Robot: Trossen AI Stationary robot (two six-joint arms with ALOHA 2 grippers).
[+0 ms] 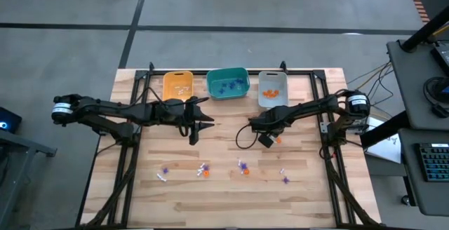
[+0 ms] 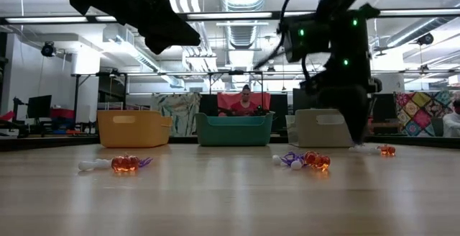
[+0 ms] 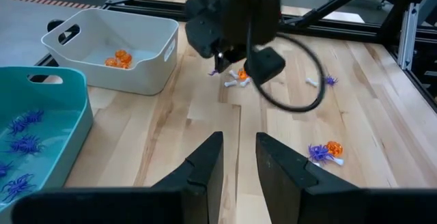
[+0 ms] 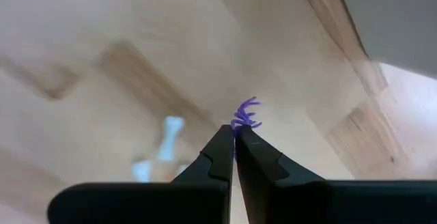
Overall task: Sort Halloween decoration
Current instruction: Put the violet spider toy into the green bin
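We saw a small purple spider (image 4: 245, 117) pinched between the closed fingertips of the right hand (image 4: 234, 136), down at the bench (image 1: 224, 188) near its middle, in front of the grey bin (image 1: 272, 88). The other Halloween trinkets (image 1: 242, 167), orange, purple and white, lay scattered in a loose row on the near part of the bench, and one orange piece (image 1: 278, 140) lay just beside the right hand. Some were already sorted: orange pieces (image 3: 118, 58) in the grey bin, purple spiders (image 3: 24, 125) in the teal bin (image 1: 227, 83), and white pieces in the yellow bin (image 1: 177, 85). The three bins stood side by side along the far edge. The left hand (image 3: 238, 156) hung over the bench in front of the yellow bin, its fingers a little apart and holding nothing. Behind the bench, a person (image 2: 246, 101) sat in the room.
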